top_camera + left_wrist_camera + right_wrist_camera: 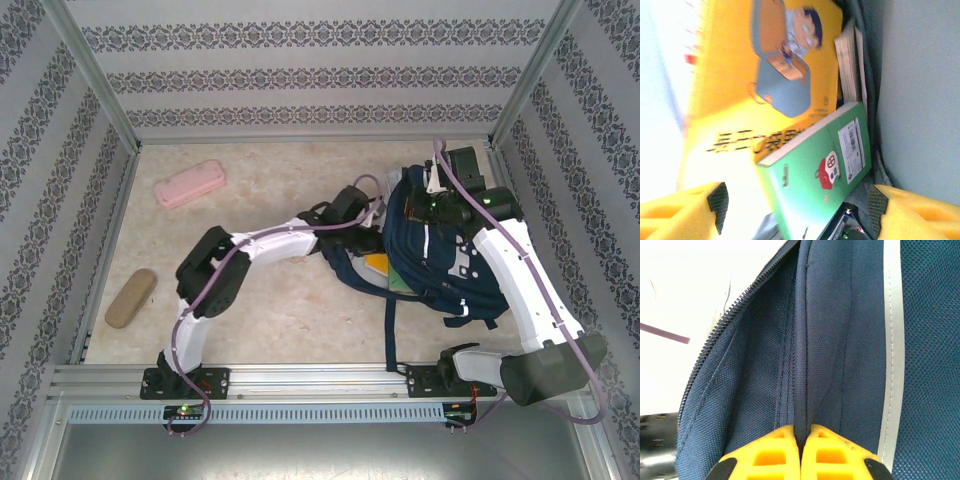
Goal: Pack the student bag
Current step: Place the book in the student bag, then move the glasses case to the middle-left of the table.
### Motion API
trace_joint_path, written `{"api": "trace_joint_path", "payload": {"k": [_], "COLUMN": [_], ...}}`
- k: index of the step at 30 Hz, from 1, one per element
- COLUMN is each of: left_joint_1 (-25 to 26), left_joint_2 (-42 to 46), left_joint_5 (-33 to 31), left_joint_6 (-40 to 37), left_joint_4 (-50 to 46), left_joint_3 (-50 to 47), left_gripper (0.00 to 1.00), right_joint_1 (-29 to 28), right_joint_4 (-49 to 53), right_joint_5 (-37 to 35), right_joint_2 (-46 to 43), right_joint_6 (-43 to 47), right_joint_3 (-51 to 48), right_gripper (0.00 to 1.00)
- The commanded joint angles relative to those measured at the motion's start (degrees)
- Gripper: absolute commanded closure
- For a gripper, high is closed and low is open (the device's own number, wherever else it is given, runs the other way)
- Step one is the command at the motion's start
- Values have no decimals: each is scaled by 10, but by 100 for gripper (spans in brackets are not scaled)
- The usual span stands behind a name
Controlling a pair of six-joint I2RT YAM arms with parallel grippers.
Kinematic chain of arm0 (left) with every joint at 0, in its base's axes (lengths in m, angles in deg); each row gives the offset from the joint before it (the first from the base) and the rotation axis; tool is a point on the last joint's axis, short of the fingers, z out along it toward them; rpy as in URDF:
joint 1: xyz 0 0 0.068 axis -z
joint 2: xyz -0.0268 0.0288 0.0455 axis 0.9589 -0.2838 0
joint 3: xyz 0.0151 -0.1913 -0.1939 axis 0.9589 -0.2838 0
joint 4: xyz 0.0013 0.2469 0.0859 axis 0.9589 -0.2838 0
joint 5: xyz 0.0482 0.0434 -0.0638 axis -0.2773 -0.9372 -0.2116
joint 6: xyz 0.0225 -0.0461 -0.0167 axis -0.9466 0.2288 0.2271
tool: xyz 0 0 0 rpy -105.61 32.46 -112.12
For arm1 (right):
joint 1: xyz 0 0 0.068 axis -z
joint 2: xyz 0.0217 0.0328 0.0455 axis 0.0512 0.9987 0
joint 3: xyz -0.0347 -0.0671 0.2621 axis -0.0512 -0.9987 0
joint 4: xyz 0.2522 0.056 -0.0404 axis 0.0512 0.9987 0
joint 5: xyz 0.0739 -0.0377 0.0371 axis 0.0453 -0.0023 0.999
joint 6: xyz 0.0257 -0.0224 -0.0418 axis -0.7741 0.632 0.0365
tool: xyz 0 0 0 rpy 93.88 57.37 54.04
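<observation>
The navy student bag (440, 255) lies at the right of the table, its opening facing left. My right gripper (440, 197) sits at the bag's top; in the right wrist view it (800, 437) is shut on a fold of the bag's fabric (835, 340) beside a white stripe (892, 340). My left gripper (366, 213) is at the bag's mouth. In the left wrist view it (797, 212) is open, fingers (680, 212) wide apart, facing a yellow book (765, 75) and a green book (825, 165) inside the bag. Their edges (380, 265) peek out of the opening.
A pink pencil case (190, 185) lies at the far left of the table. A tan pouch (131, 298) rests near the left wall. Patterned walls enclose the table on three sides, and a metal rail (320, 378) runs along the front edge.
</observation>
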Motion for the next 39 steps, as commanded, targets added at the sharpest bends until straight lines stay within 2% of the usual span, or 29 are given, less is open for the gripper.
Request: {"api": "trace_joint_path", "payload": {"k": [1,7,11,15,17,22,28,32,34,39], "left_joint_1": [-40,-86,-130,-214,-261,-377,-506,-596,-646,-722], "left_joint_2": [71,173,235,301,327,374,392,374,349,293], "left_joint_5": [-37,-90,-143,-190,-215,-242,-325,-353,-340,-307], "left_joint_6": [-24,-60,-55,-45,-45,-80,-102,-91,-81,-55], "left_joint_4": [-31,-101,-147,-192,-228,-292,-348,-367,-375,-367], "left_joint_3": [-46,-104,-151,-211,-228,-253,-264,-269,-268,-275], "left_gripper": [25,25,25,22,18,17,14,13,13,14], "right_joint_1": [2,-1,-11,-29,-36,-60,-88,-93,-94,-94], "right_joint_4": [-96,-121,-138,-159,-166,-199,-223,-226,-227,-226], "right_joint_5": [48,67,74,77,81,86,84,88,89,88], "right_joint_2": [-23,-24,-27,-30,-28,-26,-16,-10,-10,-11], "right_joint_6": [-17,-28,-35,-43,-47,-64,-70,-70,-72,-74], "right_joint_3": [-6,-28,-42,-61,-68,-93,-106,-108,-109,-110], "right_gripper": [100,100,100,100,100,100,100,100,100,100]}}
